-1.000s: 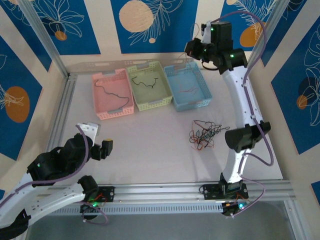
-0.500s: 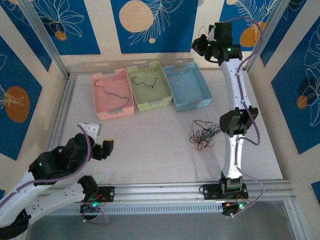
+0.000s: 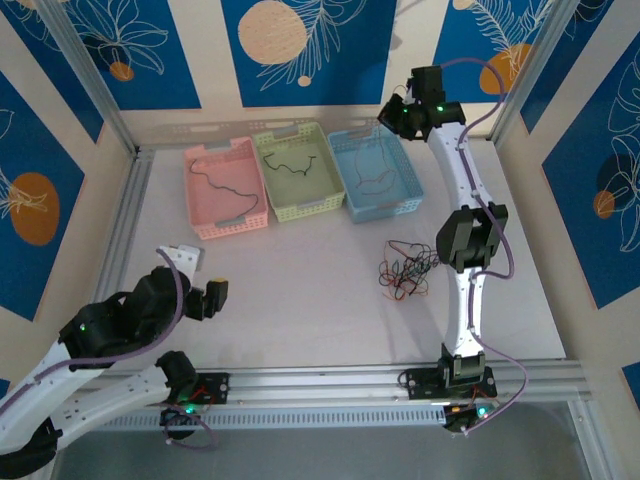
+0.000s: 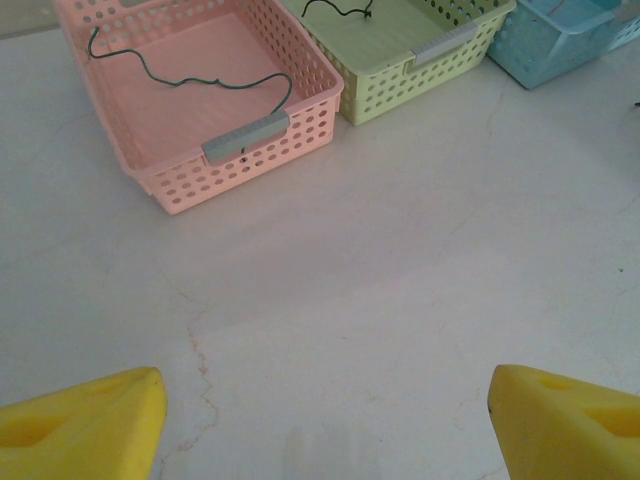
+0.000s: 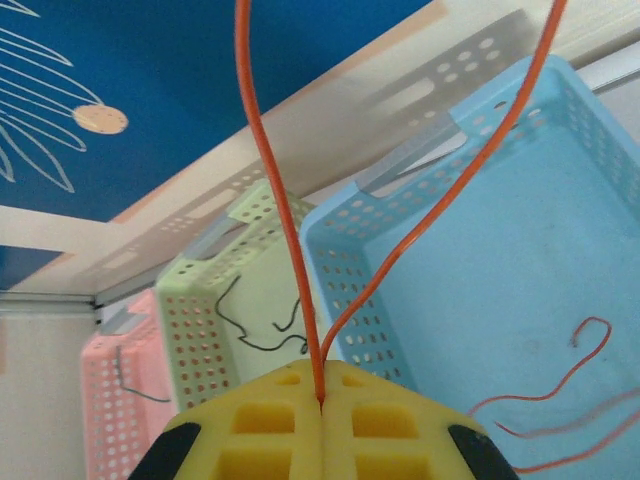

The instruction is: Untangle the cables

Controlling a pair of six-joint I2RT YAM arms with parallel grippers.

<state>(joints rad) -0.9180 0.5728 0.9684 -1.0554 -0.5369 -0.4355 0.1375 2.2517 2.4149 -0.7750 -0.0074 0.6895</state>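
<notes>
pale tabletop (image 3: 300,300), a cable tangle (image 3: 405,268) near the blue basket (image 3: 385,212). right end effector (image 5: 322,402) clenched on an orange cable (image 5: 304,290) over it; left end effector (image 4: 322,420) released.

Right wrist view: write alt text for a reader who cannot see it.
The right gripper is shut on an orange cable whose strands run up out of frame. Beyond it, the blue basket holds a red cable and the green basket a black cable.

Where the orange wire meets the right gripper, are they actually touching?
Touching. The right wrist view shows the orange wire pinched in the seam of the shut right gripper, with its two strands rising from that point.
</notes>
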